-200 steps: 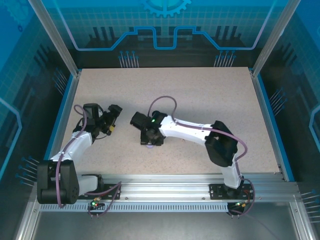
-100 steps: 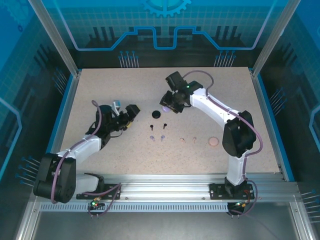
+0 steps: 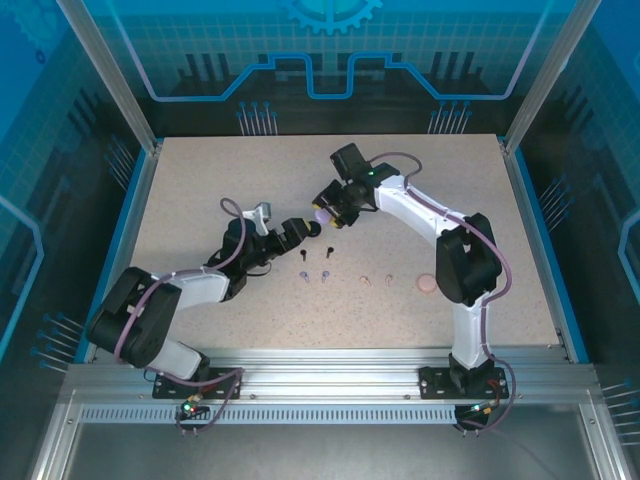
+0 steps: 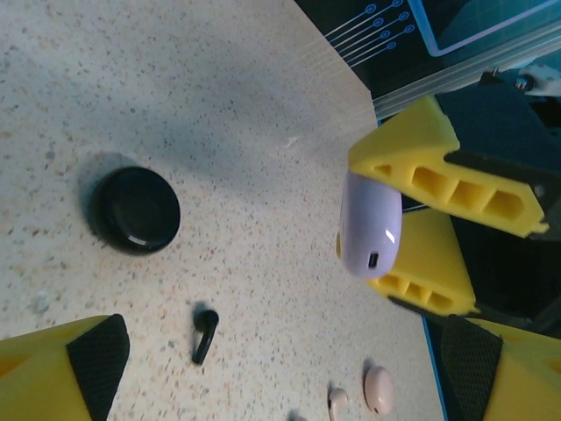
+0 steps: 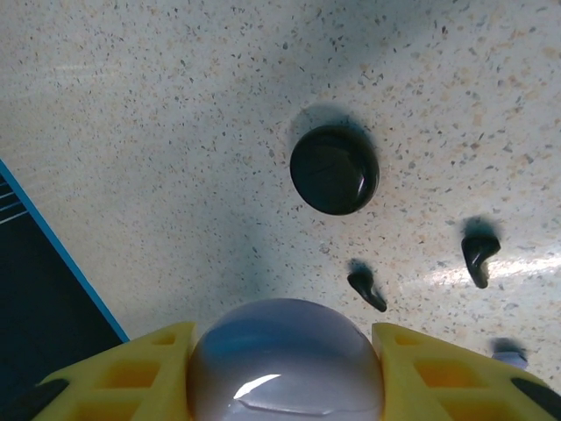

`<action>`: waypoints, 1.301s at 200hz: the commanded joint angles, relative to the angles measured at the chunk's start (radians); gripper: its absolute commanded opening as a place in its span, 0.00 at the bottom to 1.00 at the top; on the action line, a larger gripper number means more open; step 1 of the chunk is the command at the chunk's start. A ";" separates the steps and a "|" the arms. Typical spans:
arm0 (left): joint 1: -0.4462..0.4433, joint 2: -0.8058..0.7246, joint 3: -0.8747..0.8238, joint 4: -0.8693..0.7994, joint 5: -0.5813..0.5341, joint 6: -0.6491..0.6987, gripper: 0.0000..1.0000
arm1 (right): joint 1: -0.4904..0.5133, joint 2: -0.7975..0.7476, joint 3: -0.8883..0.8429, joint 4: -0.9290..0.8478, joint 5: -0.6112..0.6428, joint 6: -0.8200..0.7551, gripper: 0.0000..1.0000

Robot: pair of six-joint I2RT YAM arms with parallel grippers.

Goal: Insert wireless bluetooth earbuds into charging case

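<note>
While the lilac charging case is clamped between the yellow fingers of the right gripper, the left gripper is spread wide with nothing in it, near the black charging case. The black earbuds, lilac earbuds and pale pink earbuds are left lying loose on the speckled table, outside any case, with the pink charging case near the pink pair

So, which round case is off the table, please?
The lilac case, held between the right fingers; the black case and pink case lie on the table.
</note>
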 commanded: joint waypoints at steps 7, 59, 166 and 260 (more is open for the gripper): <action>-0.019 0.067 0.047 0.141 -0.041 0.013 0.89 | 0.023 0.027 0.050 0.005 -0.010 0.078 0.43; -0.020 0.133 0.059 0.222 -0.035 -0.016 0.72 | 0.054 0.070 0.121 -0.033 0.002 0.083 0.43; -0.022 0.193 0.102 0.261 -0.039 -0.037 0.48 | 0.075 0.074 0.131 -0.039 0.008 0.085 0.43; -0.021 0.203 0.105 0.262 -0.048 -0.039 0.25 | 0.079 0.073 0.120 -0.029 0.005 0.087 0.43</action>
